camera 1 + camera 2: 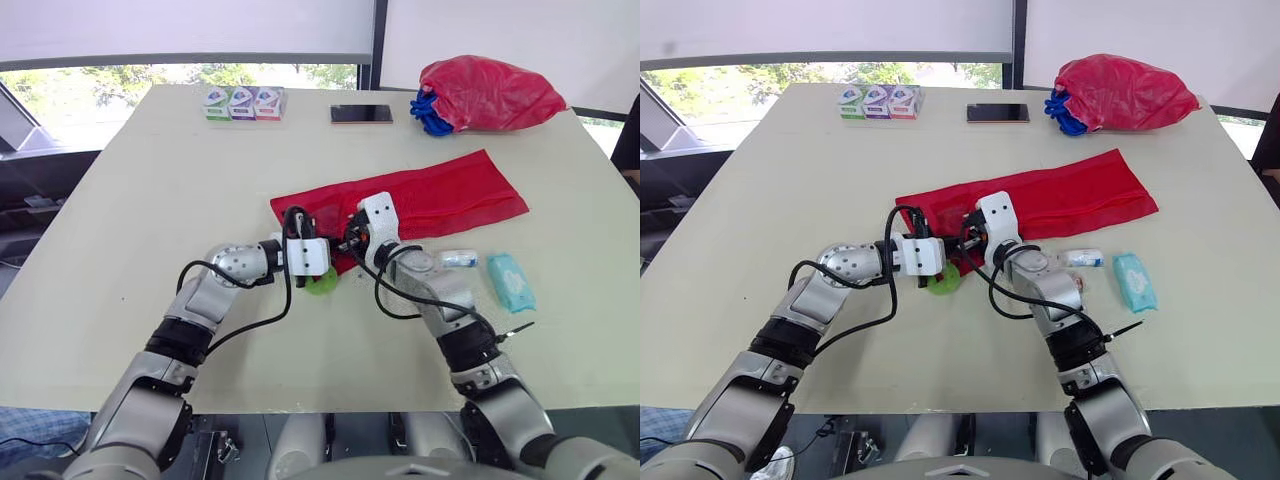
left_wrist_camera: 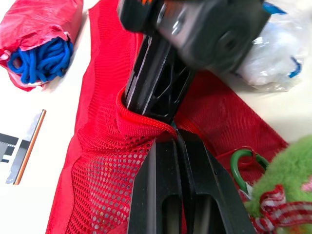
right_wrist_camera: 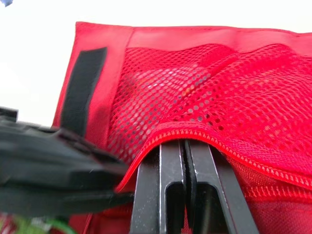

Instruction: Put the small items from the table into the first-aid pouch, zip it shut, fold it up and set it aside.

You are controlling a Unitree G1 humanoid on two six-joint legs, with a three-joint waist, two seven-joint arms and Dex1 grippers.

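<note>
item: first-aid pouch (image 1: pixel 440 195), red mesh, lying flat and unfolded on the desk (image 1: pixel 150 200); its near end is sitting between the two grippers, the rest stretching away beyond the right gripper.

left gripper (image 2: pixel 180 146): fingers pressing together, clenching the zip hem of the pouch mouth.

right gripper (image 3: pixel 184 146): facing the left one and almost touching it; fingers likewise closing tight, the hem draping over their tips, so apparently reaching into the mouth under that same hem.

loose items, all lying outside the pouch: green plush toy (image 1: pixel 322 284) just beside the left gripper, on its near side; small white tube (image 1: pixel 459 258) and teal packet (image 1: pixel 511 281) lying near the right gripper, on its outer side.

other things: red bag (image 1: pixel 490 92), phone (image 1: pixel 361 114) and three small boxes (image 1: pixel 245 103), resting well beyond both grippers.

step in hand, by judgement: opening the mouth; packing already begun, with zipping, folding and setting aside all remaining.

next move is calling for: lifting the hem open, then the right gripper letting go and fetching a small item from the right side, while the other is holding the mouth wide.
</note>
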